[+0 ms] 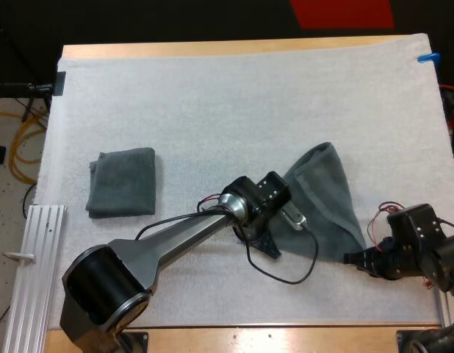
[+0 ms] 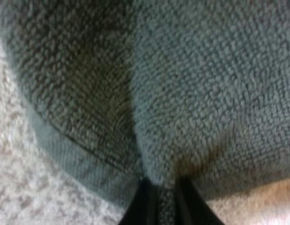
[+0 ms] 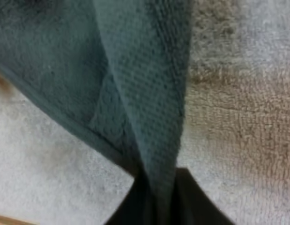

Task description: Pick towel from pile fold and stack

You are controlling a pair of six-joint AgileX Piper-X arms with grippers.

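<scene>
White terry mat (image 1: 212, 95) covers most of the wooden table (image 1: 212, 48), with a ribbed metal rail (image 1: 32, 265) beside its near left corner. A folded towel (image 1: 123, 182) sits toward the mat's left edge. The loose towel (image 1: 322, 198) lies toward the near right corner, its near edge pinched tight by the left gripper (image 1: 269, 248) and the right gripper (image 1: 351, 258).

In the high view, the white mat (image 1: 234, 88) is lit brightly and evenly from above. Soft, short shadows are cast beneath the left arm (image 1: 175, 239) and along the folded towel (image 1: 123, 182). Dull highlights are seen on the arm's housing. In the left wrist view, a hollow of the spread towel (image 2: 201, 84) is deeply shaded. In the right wrist view, the mat beside it is dimmed to warm brown.
</scene>
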